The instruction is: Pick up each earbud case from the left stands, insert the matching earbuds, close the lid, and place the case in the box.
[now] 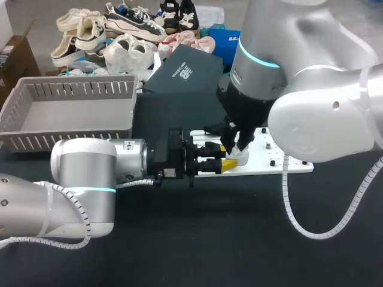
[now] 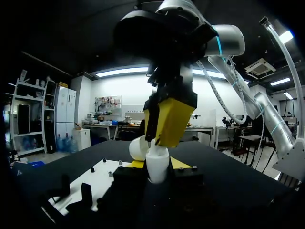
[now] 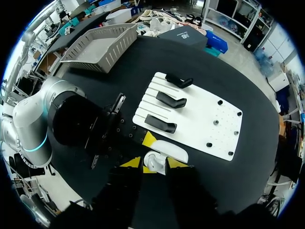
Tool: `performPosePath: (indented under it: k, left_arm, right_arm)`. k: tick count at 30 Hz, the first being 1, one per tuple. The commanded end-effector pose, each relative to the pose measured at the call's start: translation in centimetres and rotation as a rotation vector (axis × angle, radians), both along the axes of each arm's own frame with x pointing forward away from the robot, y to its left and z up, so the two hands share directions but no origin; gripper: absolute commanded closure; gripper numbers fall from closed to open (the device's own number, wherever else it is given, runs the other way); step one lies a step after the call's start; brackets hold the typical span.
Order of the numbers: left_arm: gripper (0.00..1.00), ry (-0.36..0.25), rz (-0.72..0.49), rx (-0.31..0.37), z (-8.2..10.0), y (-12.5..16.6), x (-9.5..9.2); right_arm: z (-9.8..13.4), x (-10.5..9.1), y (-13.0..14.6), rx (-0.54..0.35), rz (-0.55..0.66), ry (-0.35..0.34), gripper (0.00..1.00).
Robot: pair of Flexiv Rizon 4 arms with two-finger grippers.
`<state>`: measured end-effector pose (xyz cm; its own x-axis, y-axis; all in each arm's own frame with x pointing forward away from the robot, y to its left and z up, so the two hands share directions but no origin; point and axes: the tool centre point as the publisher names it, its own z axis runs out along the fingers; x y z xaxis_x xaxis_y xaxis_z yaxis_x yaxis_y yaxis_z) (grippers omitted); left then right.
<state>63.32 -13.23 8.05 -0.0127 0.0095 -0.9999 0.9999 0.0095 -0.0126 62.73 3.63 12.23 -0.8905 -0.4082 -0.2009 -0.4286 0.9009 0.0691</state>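
Gripping the white earbud case (image 1: 241, 156) from two sides, the left gripper (image 1: 226, 162) lay level above the black table (image 1: 209, 239), its yellow tips closed on the case body. The case sat at the near edge of the white board (image 1: 281, 156), over the end of the board nearer the basket. In the left wrist view the case stood upright between that gripper's own dark fingers, and its rounded lid (image 2: 139, 148) tilted open to one side.

The right gripper (image 1: 237, 145) hung straight down over the case from the right arm (image 1: 323, 113), with its yellow tips right at the open top. In the right wrist view something small and white showed between those tips, but whether they pinched it or merely flanked it could not be told.

Three black stands (image 3: 161, 124) sat in a row on the board, just beyond the case. The grey slatted basket (image 1: 72, 89) rested at the far left of the table, well apart from both grippers. A dark box (image 1: 185, 75) lay tilted beside the basket, behind the board.
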Motion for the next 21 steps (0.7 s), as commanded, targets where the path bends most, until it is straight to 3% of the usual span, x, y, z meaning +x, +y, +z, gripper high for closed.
performPosePath:
  k: [1, 21]
  left_arm:
    - [1.00, -0.001, -0.001, -0.002, -0.1, 0.0, 0.0]
    - [1.00, -0.001, -0.001, -0.002, -0.1, 0.0, 0.0]
  right_arm:
    - [0.4, -0.5, -0.3, 0.003, -0.001, -0.009, 0.70]
    - [1.3, -1.3, -3.1, -0.012, -0.067, -0.037, 0.62]
